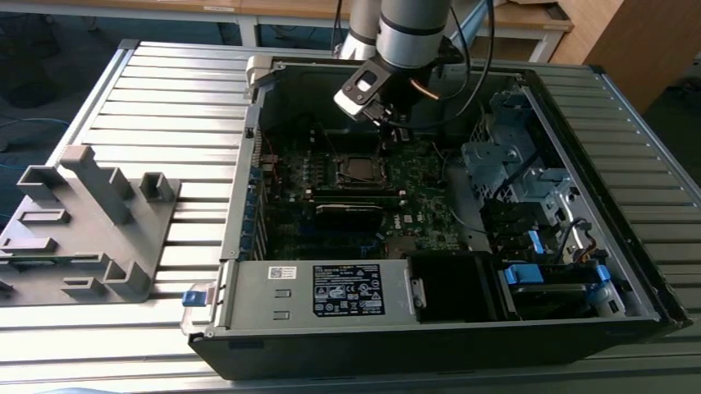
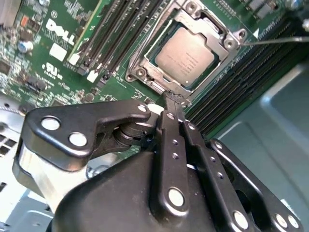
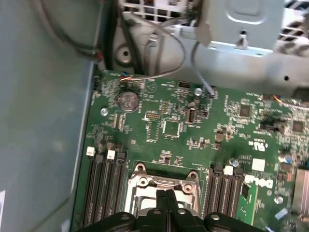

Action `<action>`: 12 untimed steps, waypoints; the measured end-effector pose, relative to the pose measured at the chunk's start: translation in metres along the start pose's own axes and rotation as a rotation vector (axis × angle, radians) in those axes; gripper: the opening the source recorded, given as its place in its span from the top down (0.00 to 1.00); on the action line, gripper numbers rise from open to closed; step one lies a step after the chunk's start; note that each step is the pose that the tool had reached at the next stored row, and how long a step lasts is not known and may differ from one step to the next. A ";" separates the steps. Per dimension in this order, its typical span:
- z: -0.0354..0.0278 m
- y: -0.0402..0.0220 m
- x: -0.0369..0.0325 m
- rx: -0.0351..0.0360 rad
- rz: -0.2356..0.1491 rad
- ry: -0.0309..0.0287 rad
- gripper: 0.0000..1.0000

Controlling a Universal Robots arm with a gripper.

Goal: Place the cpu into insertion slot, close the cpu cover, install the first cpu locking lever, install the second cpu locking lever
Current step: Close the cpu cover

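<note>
The cpu [image 2: 186, 55], a dull silver square, lies flat in its socket on the green motherboard [image 2: 53, 53]. The silvery cpu cover [image 2: 219, 34] is down around it, framing the chip. A thin metal lever rod [image 2: 277, 40] sticks out from the socket's corner, off the board. My gripper [image 2: 174, 96] is shut with nothing between its fingers, its tip right at the socket's edge beside the cover. In the first wrist view the gripper [image 3: 166, 195] overlaps the cover frame [image 3: 142, 183]. In the exterior view the gripper [image 1: 391, 131] hangs just behind the socket [image 1: 357, 169].
Black memory slots [image 2: 116, 34] flank the socket on both sides. The open case has a metal drive cage [image 1: 515, 164] on the exterior view's right and a power supply [image 1: 328, 291] in front. Loose cables [image 3: 159, 53] run behind the board. A grey fixture [image 1: 88, 222] stands outside.
</note>
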State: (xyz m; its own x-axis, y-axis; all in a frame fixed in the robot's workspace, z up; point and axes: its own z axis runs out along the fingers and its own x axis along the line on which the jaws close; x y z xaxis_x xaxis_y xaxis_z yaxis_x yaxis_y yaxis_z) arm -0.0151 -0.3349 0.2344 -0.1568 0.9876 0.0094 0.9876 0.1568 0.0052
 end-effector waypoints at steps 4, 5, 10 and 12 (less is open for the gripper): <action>0.0004 0.0000 0.0000 0.0007 -0.073 0.0004 0.89; 0.0005 0.0000 0.0000 0.0009 -0.091 0.0004 0.89; 0.0006 0.0000 0.0000 0.0012 -0.133 0.0007 0.89; 0.0006 0.0000 0.0000 0.0013 -0.134 0.0007 0.89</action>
State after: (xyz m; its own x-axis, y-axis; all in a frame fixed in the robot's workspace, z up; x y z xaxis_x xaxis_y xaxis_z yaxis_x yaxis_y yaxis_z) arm -0.0152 -0.3349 0.2338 -0.2873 0.9578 0.0094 0.9578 0.2873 0.0051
